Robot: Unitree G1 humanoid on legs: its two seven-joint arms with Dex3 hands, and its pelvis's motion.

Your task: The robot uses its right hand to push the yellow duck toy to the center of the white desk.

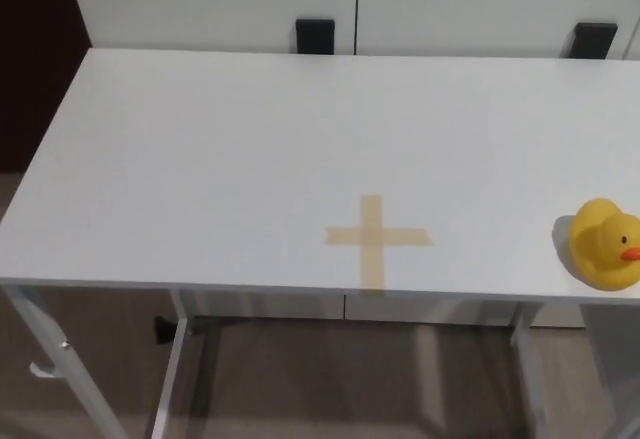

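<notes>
1. Hands: neither the right nor the left hand shows in the head view, nor any forearm. Whether their fingers are apart or together cannot be told.

2. Yellow duck toy (606,243): it sits upright near the front right corner of the white desk (200,159), close to the front rim and at the picture's right border. Its orange beak points right, away from the middle of the desk. Nothing touches it.

3. Tape cross (377,238): a tan cross is stuck to the desktop, well to the left of the duck and near the front rim. It appears to be the target mark, though it lies forward of the true middle of the top.

4. Surroundings: two dark brackets stand at the far rim of the desk against a pale wall. The desktop carries only the duck and the cross.

5. Assessment: the push has not begun. The step in hand is bringing the right hand in beside the duck.

6. Recommended method: set the hand on the duck's outer, beak side, low against the body rather than the head, so it slides and does not tip. Push steadily leftward, with a slight bias away from the front rim to avoid sending it off the desk.
</notes>
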